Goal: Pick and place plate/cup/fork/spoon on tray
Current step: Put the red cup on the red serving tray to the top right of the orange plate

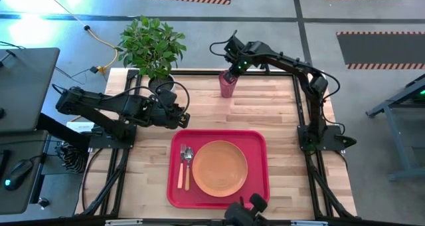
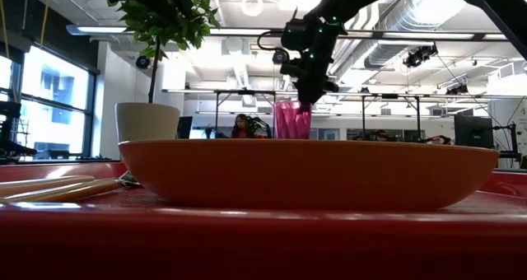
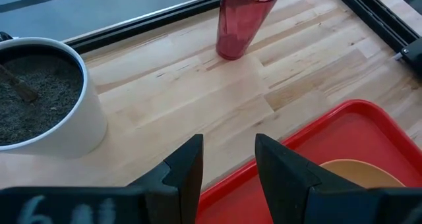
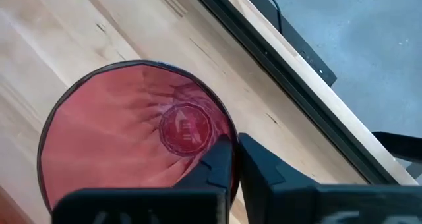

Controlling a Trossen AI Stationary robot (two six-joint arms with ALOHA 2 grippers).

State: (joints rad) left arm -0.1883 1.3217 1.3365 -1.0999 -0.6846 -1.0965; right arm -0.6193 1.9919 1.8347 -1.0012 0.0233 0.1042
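Observation:
The pink cup (image 1: 228, 85) stands at the table's far edge, and my right gripper (image 1: 232, 70) is shut on it from above. The cup also shows in the low view (image 2: 292, 119), the left wrist view (image 3: 242, 16) and the right wrist view (image 4: 125, 138). The red tray (image 1: 255, 141) lies at the near middle. On it rest the orange plate (image 1: 220, 167) and, to its left, the fork and spoon (image 1: 184, 167) side by side. My left gripper (image 3: 227, 155) is open and empty over the table by the tray's far left corner (image 3: 264, 178). My right gripper pinches the cup's rim (image 4: 235, 159), one finger (image 4: 217, 165) inside the cup and one (image 4: 260, 168) outside. The fingers come from above, pointing down. The cup's base (image 3: 231, 53) is on the table in the left wrist view.
A white plant pot (image 1: 162, 86) with a leafy plant stands at the far left, close to my left arm; it also shows in the left wrist view (image 3: 46, 118). Bare wood (image 1: 265, 110) lies between the cup and the tray. A black frame rail (image 4: 277, 72) runs along the far edge.

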